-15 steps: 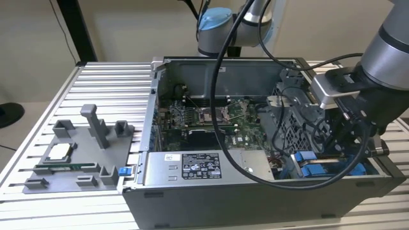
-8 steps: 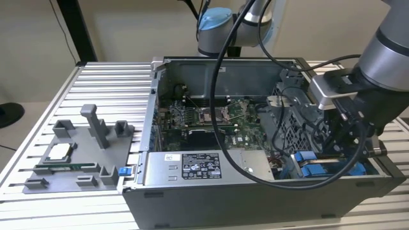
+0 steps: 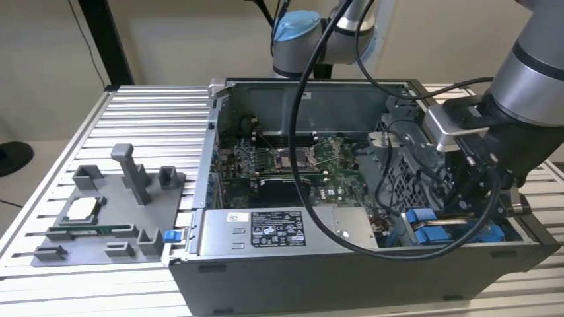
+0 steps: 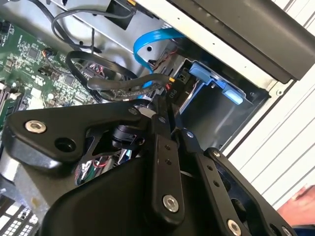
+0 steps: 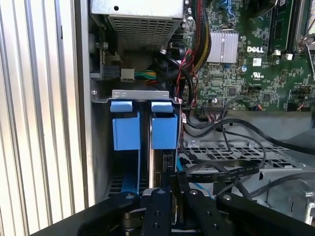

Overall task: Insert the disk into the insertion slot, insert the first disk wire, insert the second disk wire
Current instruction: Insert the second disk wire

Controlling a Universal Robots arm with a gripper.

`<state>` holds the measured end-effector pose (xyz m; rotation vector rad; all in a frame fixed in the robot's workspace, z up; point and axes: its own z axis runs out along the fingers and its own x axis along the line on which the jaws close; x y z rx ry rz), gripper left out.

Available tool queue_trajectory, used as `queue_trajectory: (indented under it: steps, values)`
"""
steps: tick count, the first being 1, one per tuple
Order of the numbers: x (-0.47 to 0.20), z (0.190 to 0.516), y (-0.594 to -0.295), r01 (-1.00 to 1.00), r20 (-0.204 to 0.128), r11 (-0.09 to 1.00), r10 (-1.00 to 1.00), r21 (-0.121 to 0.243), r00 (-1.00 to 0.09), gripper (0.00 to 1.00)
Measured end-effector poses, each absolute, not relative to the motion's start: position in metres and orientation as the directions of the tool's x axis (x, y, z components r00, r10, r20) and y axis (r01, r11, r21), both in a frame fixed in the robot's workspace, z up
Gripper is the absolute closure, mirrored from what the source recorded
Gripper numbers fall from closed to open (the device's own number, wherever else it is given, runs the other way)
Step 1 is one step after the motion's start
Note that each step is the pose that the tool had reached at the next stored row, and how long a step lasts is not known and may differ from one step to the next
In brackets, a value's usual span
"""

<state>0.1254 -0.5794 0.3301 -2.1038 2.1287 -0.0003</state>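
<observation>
My gripper [image 3: 479, 219] reaches down into the front corner of the open computer case [image 3: 352, 264], at the exterior view's right. In both wrist views its black fingers [image 4: 161, 147] stand pressed together, shut on the black connector [image 4: 172, 92] of a flat black disk wire [image 4: 118, 84]. They hang right over the insertion slot [image 5: 140, 93], a grey metal bay. The disk's blue carrier frame [image 5: 125, 127] sits in the slot [image 3: 436, 232], with two blue tabs showing. The disk's body is mostly hidden. A light blue ribbon wire [image 4: 147, 43] loops beside the slot [image 4: 211, 115].
A grey power-supply box [image 3: 264, 231] lies along the case's front. The green motherboard [image 3: 282, 165] is behind it. Black cables [image 5: 221, 169] lie over a perforated metal cage [image 5: 231, 147]. A grey fixture tray [image 3: 97, 211] with holders sits on the ribbed table at the exterior view's left.
</observation>
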Motion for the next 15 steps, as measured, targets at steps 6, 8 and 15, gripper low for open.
queue_trajectory:
  steps: [6, 8, 15]
  values:
    - [0.126, 0.333, -0.579, -0.994, -0.109, 0.018, -0.994, -0.104, -0.007, 0.0]
    - [0.125, 0.339, -0.579, -0.994, -0.11, 0.019, -0.994, -0.104, -0.007, 0.0]
    - [0.125, 0.371, -0.579, -0.994, -0.109, 0.019, -0.994, -0.104, -0.008, 0.0]
